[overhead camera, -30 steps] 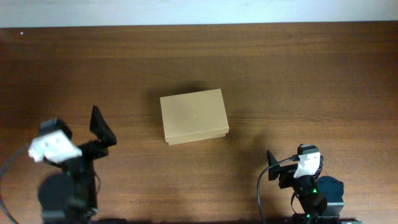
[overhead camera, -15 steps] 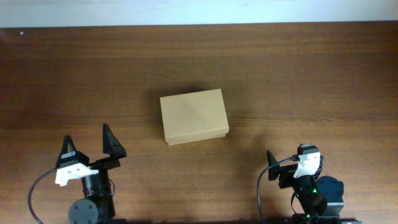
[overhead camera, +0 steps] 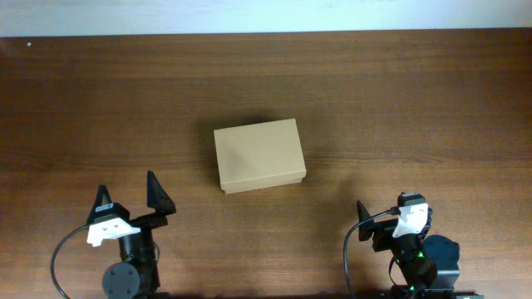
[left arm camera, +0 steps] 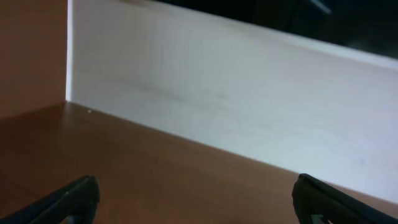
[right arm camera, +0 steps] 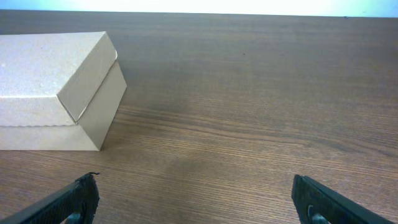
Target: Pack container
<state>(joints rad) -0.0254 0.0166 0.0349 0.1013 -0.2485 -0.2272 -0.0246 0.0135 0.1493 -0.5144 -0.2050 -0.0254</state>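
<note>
Overhead, the lidded container (overhead camera: 258, 155) sits mid-table (overhead camera: 416, 100); left gripper (overhead camera: 129, 189) gapes wide, empty; right gripper (right arm camera: 199, 199) likewise holds nothing.

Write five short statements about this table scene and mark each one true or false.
1. The small tan cardboard box has its flap lid shut. True.
2. The left gripper is clamped on the box. False: its fingers are spread with nothing between them, and it sits near the front edge, apart from the box.
3. The right gripper is open with nothing between its fingers. True.
4. The box shows in the left wrist view. False: that view shows only the brown wooden table and a pale wall.
5. The box sits in the table's far left corner. False: it lies near the middle.
</note>
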